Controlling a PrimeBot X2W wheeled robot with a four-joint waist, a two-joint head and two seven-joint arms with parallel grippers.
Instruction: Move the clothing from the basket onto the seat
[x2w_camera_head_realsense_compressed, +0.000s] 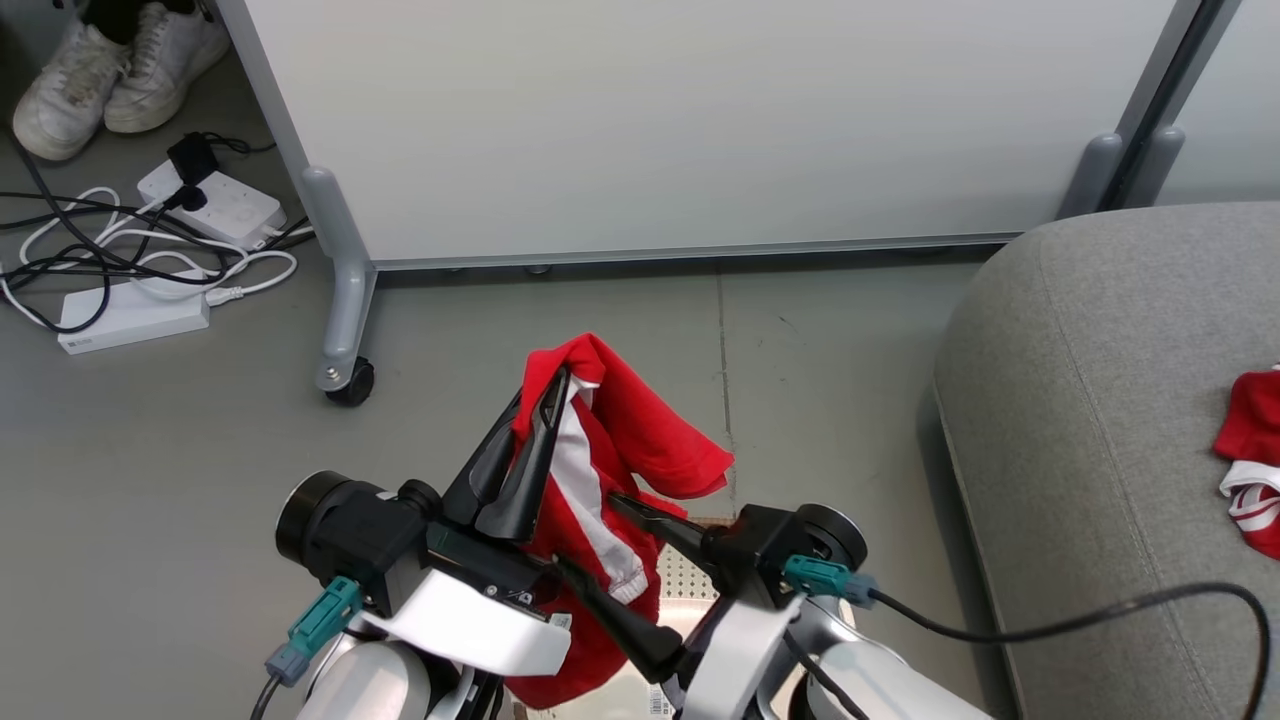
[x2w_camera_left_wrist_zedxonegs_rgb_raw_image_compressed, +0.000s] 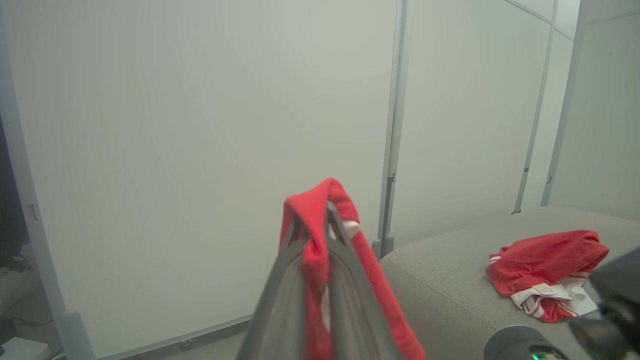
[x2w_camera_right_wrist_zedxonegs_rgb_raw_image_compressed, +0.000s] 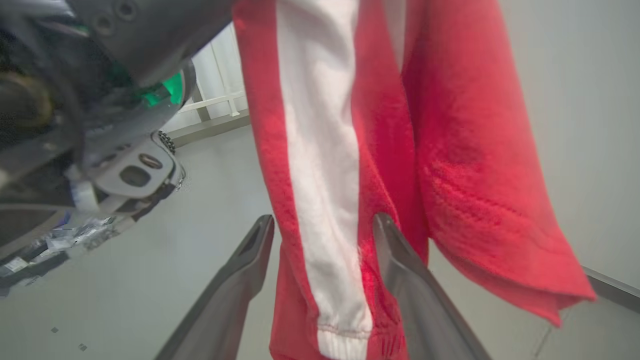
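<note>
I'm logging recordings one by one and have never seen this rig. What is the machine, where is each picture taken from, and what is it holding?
It is a wheeled robot with two arms. One picture looks down from its head; the other two look along each arm's jaws. The left gripper has its jaws shut on a red garment with a white stripe, held up above the basket. The right gripper is open, jaws either side of the hanging cloth. A second red garment lies on the grey sofa.
</note>
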